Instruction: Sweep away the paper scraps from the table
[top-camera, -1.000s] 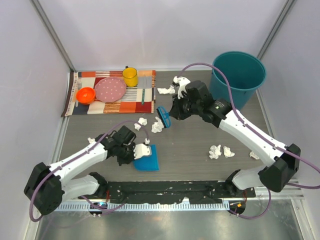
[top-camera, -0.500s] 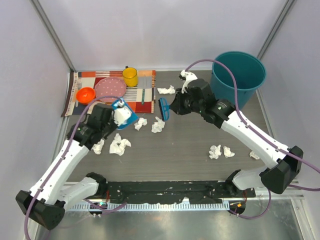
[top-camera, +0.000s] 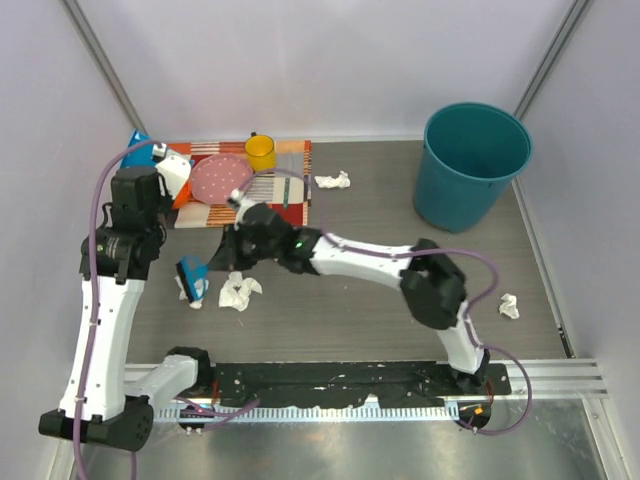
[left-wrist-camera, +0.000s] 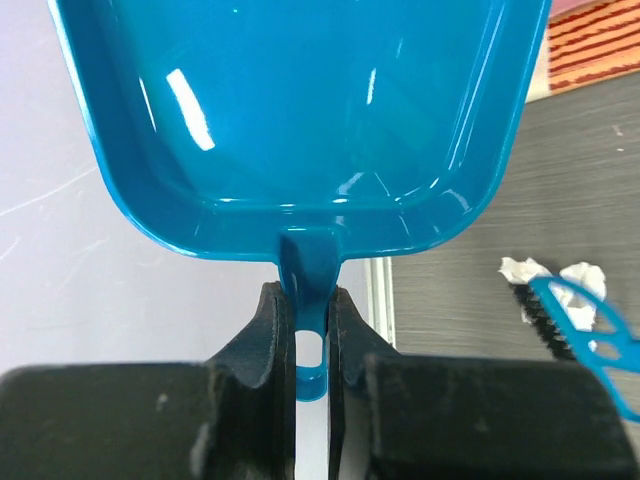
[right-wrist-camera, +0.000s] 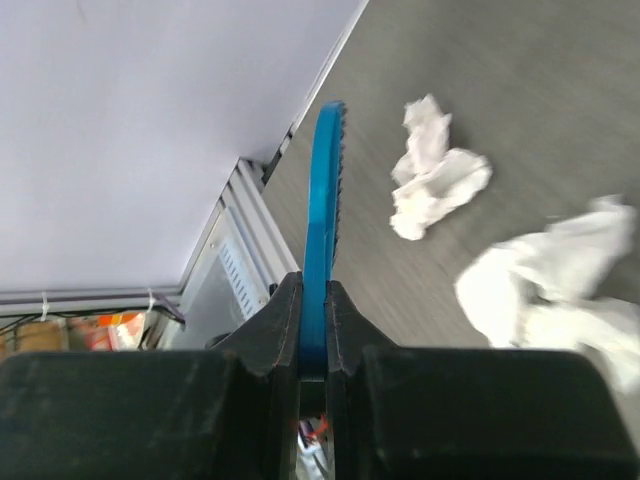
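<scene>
The dustpan (left-wrist-camera: 300, 120) is glossy blue plastic — smooth enough to carry bright highlights. The brush (right-wrist-camera: 322, 220) is the same blue plastic, with dark bristles. The paper scraps (right-wrist-camera: 437, 170) are white, crumpled and matt, 2 of them showing in the right wrist view. The table (top-camera: 360, 320) is matt dark wood grain with a pale metal rail (top-camera: 545, 372); the placemat (top-camera: 296, 158) looks like woven cloth, the bucket (top-camera: 462, 200) smooth teal plastic.

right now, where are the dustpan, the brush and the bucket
dustpan (left-wrist-camera: 300, 110), left wrist view, inside of the pan
brush (right-wrist-camera: 323, 190), right wrist view, blue back edge
bucket (top-camera: 462, 205), top view, outer wall
</scene>
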